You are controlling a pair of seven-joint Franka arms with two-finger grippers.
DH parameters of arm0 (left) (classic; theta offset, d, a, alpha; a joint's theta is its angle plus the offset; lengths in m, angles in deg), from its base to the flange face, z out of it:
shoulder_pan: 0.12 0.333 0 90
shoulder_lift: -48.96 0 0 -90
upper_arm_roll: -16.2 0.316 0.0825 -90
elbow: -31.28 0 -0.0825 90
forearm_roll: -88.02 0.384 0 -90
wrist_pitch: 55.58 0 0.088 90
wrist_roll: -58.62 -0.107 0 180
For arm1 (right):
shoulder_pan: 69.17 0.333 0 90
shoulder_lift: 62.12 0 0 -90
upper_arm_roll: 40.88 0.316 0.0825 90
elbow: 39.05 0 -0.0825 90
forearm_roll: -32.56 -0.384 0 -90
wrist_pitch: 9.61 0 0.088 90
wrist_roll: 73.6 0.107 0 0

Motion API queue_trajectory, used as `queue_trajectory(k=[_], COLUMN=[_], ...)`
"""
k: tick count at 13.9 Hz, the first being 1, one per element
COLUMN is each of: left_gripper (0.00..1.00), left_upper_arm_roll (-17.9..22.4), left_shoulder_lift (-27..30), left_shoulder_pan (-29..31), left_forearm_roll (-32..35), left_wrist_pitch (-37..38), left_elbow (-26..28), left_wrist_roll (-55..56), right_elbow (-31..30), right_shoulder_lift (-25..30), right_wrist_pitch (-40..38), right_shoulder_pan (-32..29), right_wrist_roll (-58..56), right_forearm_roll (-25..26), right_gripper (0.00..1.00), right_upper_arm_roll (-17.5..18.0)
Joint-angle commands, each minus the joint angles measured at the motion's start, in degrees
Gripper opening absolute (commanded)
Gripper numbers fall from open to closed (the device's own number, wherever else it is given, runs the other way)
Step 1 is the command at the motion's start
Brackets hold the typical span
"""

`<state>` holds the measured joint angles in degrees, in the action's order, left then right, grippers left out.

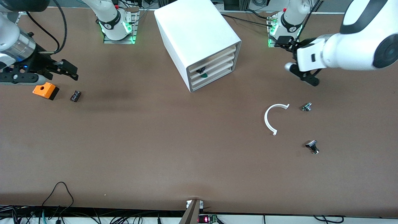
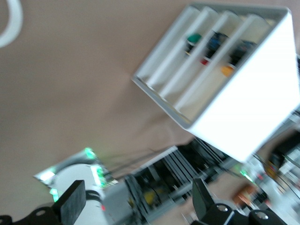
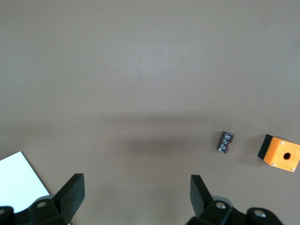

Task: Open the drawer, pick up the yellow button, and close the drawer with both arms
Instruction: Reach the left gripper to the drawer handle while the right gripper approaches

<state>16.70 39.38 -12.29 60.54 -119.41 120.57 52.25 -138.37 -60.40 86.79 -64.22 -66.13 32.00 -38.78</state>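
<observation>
Here the left gripper [image 1: 303, 73] is hanging with its fingers [image 2: 72, 204] spread wide and holding nothing, over bare table [image 1: 174, 143] toward the left arm's end, beside the white cabinet [image 1: 199, 40]. The right gripper [image 1: 67, 71] is hovering equally wide and empty above the orange cube [image 1: 45, 90] and a small black part [image 1: 75, 95]. The drawer [image 1: 214, 55], uppermost of four, is sitting shut. Through the cabinet's open end, the left wrist view is showing the button's orange cap [image 2: 227, 70] inside that top drawer.

Both hands, left [image 1: 303, 73] and right [image 1: 67, 70], hover open.
</observation>
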Motion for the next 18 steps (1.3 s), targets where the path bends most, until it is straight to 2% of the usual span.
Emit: queue_trajectory(k=[1, 4, 5, 8, 13, 14, 15, 18], left_gripper=[1.00, 1.00, 1.00, 1.00, 1.00, 1.00, 0.99, 0.99], left_upper_arm_roll=[0.38, 0.29, 0.29, 0.03, -5.23, -6.29, -6.82, -7.00], left_shoulder_lift=[-5.96, -6.59, -6.94, -7.38, -6.24, -4.93, -3.96, -3.69], left_shoulder_pan=[-0.22, -1.45, -1.71, -1.80, -2.68, -2.68, -2.51, -2.42], left_forearm_roll=[-8.79, -10.04, -10.22, -14.69, -15.76, -17.67, -18.82, -20.94], left_wrist_pitch=[3.62, -4.35, -6.73, -12.62, -24.93, -27.73, -30.54, -33.03], left_elbow=[-1.31, 0.17, 0.79, 7.28, 14.58, 16.95, 19.67, 22.85], left_wrist_roll=[-1.46, -5.48, -8.46, -17.96, -21.41, -21.41, -22.28, -30.45], right_elbow=[0.62, 1.06, 1.15, 1.33, 1.94, 1.94, 1.94, 1.94], right_shoulder_lift=[-0.92, -2.41, -2.76, -4.09, -6.54, -6.72, -6.81, -6.72], right_wrist_pitch=[-0.60, 0.54, 1.33, 3.18, 3.53, 3.53, 3.53, 2.75], right_shoulder_pan=[2.69, 5.86, 6.21, 8.93, 12.72, 13.59, 14.82, 16.49], right_wrist_roll=[4.11, 8.69, 9.66, 12.90, 18.63, 20.37, 21.96, 25.04], right_forearm_roll=[-1.03, -1.55, -3.55, -4.72, -4.10, -4.02, -3.93, -3.84], right_gripper=[1.00, 1.00, 1.00, 1.00, 1.00, 1.00, 1.00, 1.00], right_upper_arm_roll=[-0.25, -0.07, 0.01, 0.10, 0.10, 0.10, 0.10, 0.10])
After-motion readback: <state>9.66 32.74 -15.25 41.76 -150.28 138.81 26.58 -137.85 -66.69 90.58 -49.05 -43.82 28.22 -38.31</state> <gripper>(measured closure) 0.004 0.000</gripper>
